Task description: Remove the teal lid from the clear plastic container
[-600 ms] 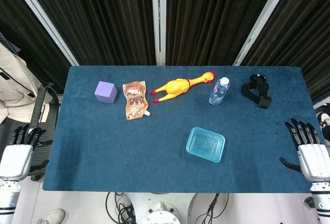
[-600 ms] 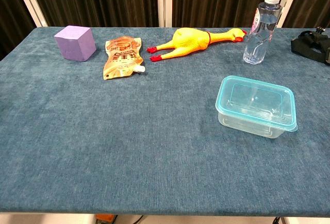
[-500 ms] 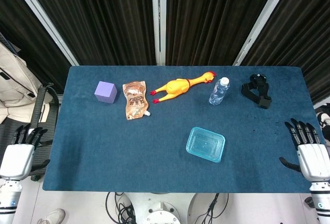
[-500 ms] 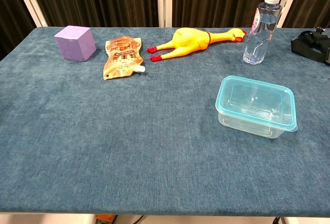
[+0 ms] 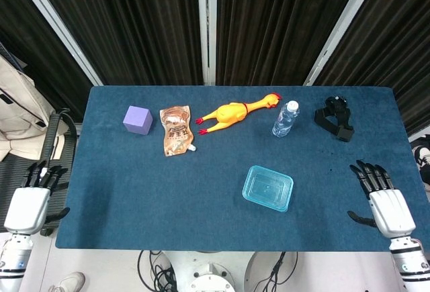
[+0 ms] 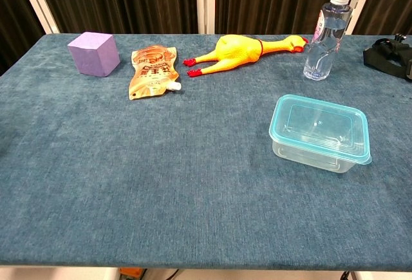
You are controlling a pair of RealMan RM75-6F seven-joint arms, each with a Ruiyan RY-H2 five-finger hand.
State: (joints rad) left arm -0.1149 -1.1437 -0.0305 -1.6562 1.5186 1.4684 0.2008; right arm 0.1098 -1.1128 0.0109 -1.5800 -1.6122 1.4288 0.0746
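Note:
A clear plastic container [image 5: 268, 189] [image 6: 319, 146] sits right of the table's middle, with its teal lid [image 5: 269, 186] [image 6: 320, 125] closed on top. My right hand [image 5: 381, 202] hovers over the table's right front edge, well to the right of the container, fingers spread and holding nothing. Off the table's left front corner, my left hand [image 5: 32, 197] is also spread and holding nothing. Neither hand appears in the chest view.
Along the back of the blue table [image 5: 154, 191] lie a purple cube [image 5: 138, 119] [image 6: 94, 53], an orange pouch [image 5: 176, 131] [image 6: 152, 71], a yellow rubber chicken [image 5: 235, 112] [image 6: 241, 50], an upright water bottle [image 5: 285, 118] [image 6: 326, 35] and a black strap [image 5: 335, 119] [image 6: 389, 55].
My right hand has moved left and inward over the table's right edge. My left hand has shifted slightly toward the table. The container has not moved.

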